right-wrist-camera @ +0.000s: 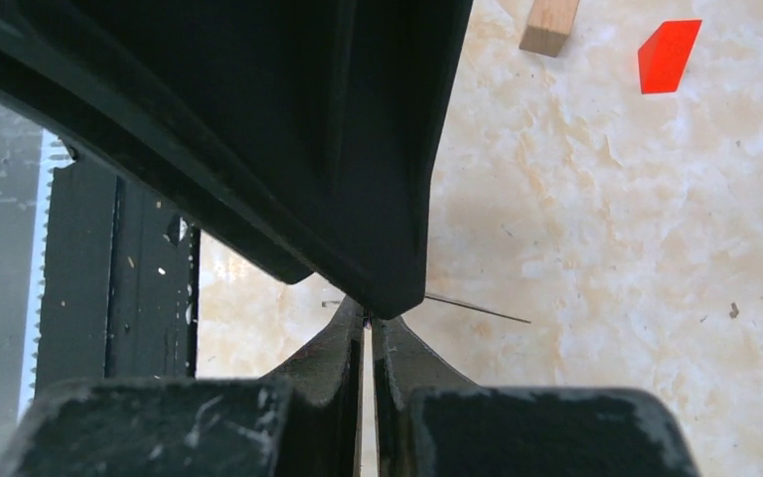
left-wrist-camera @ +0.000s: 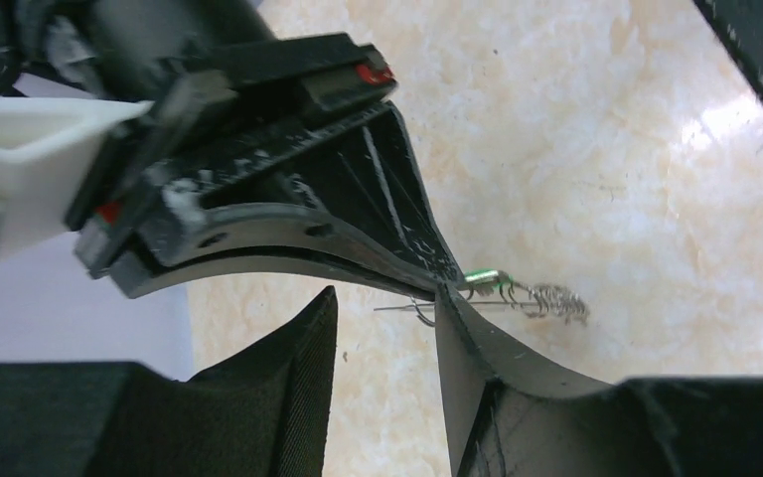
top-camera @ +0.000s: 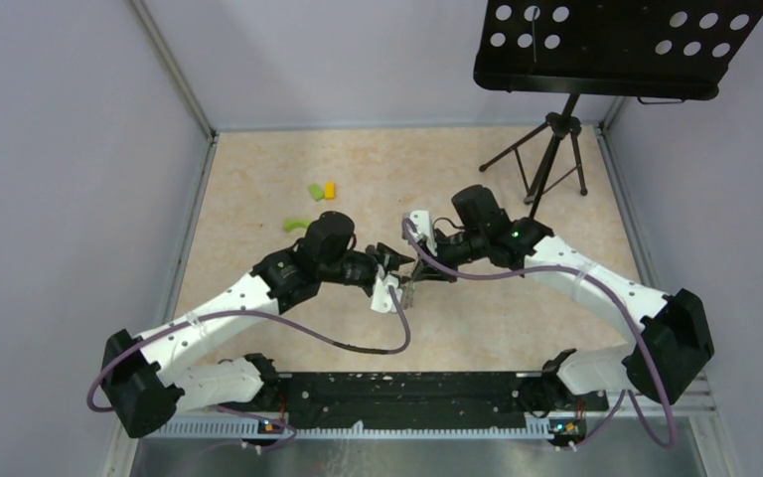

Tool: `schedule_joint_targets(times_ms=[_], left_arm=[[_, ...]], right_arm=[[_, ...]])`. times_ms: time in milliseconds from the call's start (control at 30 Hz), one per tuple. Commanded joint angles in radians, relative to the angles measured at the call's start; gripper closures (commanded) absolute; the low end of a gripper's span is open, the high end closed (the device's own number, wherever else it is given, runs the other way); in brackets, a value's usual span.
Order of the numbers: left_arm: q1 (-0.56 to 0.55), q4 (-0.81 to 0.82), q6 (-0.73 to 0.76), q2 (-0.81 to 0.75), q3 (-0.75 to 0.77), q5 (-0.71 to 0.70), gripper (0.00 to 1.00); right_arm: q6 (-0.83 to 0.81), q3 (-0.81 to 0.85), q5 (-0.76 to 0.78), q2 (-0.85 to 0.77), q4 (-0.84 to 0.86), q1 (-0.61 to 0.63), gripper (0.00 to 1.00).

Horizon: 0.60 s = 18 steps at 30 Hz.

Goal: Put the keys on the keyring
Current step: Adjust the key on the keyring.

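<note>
Green-tagged keys (left-wrist-camera: 523,293) at R gripper (right-wrist-camera: 369,326) tip.

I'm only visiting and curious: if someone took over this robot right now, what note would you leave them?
Left gripper: open, holding nothing, one finger close by the right gripper's tip.
Right gripper: shut on a thin wire, apparently the keyring.
Keys: a small bunch, one with a green tag, right at the right gripper's tip.
Done: ring gripped, keys next to it.
Left: threading. Whether any key is already on the ring cannot be told.
</note>
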Motion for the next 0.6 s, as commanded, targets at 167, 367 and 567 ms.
schedule_joint_targets(times_ms=[167, 367, 567], left_arm=[[0.004, 0.146, -0.381, 0.014, 0.020, 0.004, 0.58], [0.072, 0.193, -0.529, 0.023, 0.014, 0.085, 0.64], [0.125, 0.160, -0.622, 0.090, 0.062, 0.192, 0.68]], right_arm=[[-0.004, -0.012, 0.022, -0.062, 0.062, -0.006, 1.00], [0.000, -0.042, 0.043, -0.086, 0.087, -0.006, 1.00], [0.001, -0.039, 0.048, -0.088, 0.089, -0.006, 1.00]])
